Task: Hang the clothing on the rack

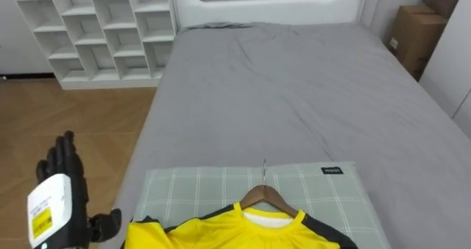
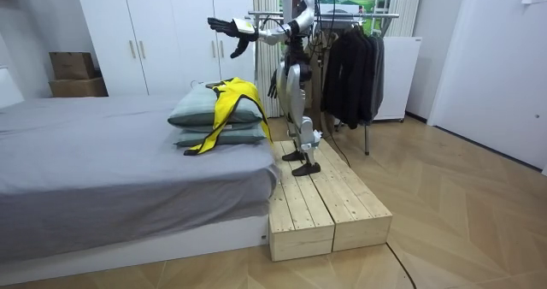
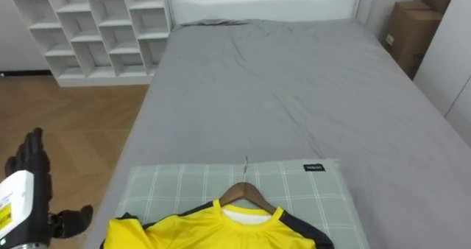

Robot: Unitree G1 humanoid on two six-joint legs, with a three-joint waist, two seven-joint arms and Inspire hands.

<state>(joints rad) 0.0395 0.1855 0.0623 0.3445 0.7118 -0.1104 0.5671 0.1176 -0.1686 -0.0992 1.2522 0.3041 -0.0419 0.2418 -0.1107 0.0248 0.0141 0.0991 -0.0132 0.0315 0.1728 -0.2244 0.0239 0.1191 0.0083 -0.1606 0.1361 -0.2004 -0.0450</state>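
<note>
A yellow jersey (image 1: 243, 230) with dark shoulder panels lies at the bottom centre of the left eye view. It is already threaded on a wooden hanger (image 1: 266, 195), so only the lift and the carry appear to be left. The hanger's thin metal hook (image 1: 265, 169) points up the frame, away from the robot, and lies flat on a green checked pillow (image 1: 331, 194). In the room view two such pillows are stacked at the foot of the grey bed (image 1: 294, 94), which raises the garment towards the robot's reach.

The left hand (image 1: 68, 181) hangs at the lower left of the frame, over the floor beside the bed and well apart from the jersey. Its fingers are straight and spread with the thumb stuck out sideways, and it holds nothing. This looks like readiness for a reach rather than a grasp.

In the room view the robot stands on a low wooden platform (image 2: 325, 203) between the bed and a clothes rack (image 2: 342, 17) that carries dark garments (image 2: 355, 71). The rack is behind the robot, so hanging the jersey will probably call for a turn once the hanger is taken.
</note>
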